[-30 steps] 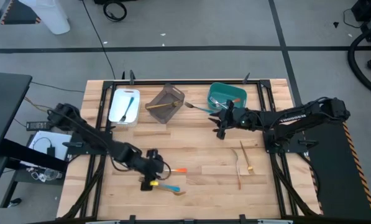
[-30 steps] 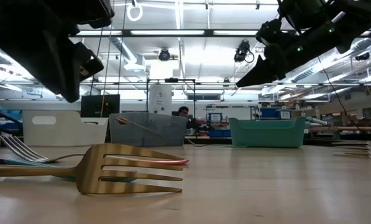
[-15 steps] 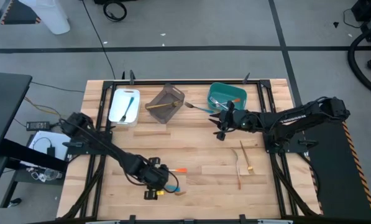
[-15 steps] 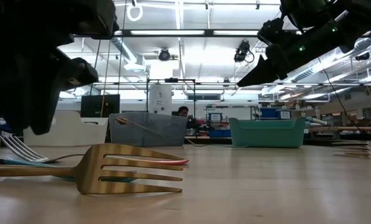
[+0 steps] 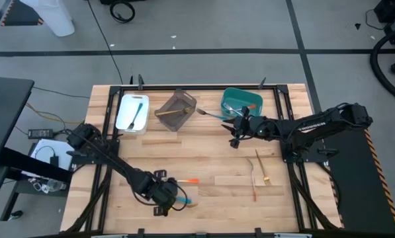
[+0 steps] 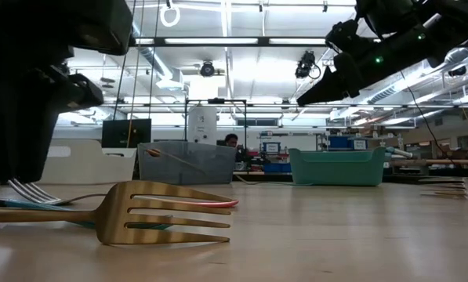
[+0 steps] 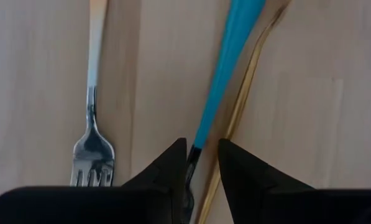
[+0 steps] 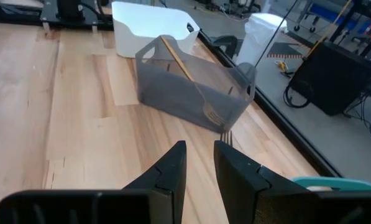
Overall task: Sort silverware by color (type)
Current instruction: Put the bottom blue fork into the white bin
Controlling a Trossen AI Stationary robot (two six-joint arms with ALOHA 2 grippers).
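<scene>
Presently, the left gripper point(image 5: 163, 196) sits low at the lower centre of the high view, its narrowly parted fingers point(image 7: 166, 171) straddling the neck of the blue-handled metal fork point(image 7: 225, 74), not visibly clamped; a gold fork point(image 7: 247, 93) and an orange-handled metal fork point(image 7: 93, 112) flank it. The right gripper point(image 5: 235, 134) hovers below the teal bin point(image 5: 242, 100), fingers slightly apart, empty.
</scene>
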